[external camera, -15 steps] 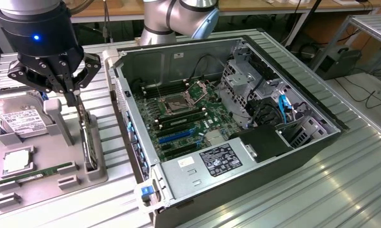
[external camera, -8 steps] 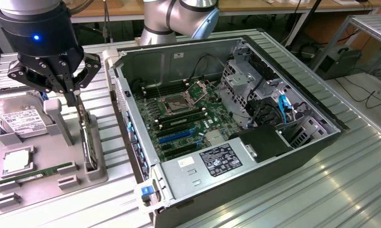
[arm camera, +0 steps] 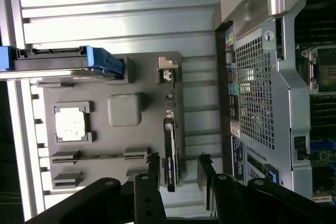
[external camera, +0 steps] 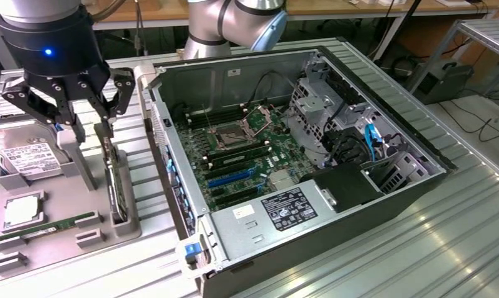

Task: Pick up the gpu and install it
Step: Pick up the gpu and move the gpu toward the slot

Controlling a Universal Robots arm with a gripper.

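Gpu (external camera: 115, 186): on edge in the grey tray (external camera: 67, 239), not lifted.
Gripper (external camera: 90, 127): fingers apart, straddling the card, not clamped.
Computer case (external camera: 224, 77): no card fitted; install undone.

Scene is lit brightly and evenly from overhead. Glare streaks are seen on the ribbed metal counter (external camera: 457, 248) at the near right. In the wrist view its ribs are washed out and the gripper (arm camera: 177, 158) is rendered near-black. Soft shadows are cast inside the computer case (external camera: 224, 77).
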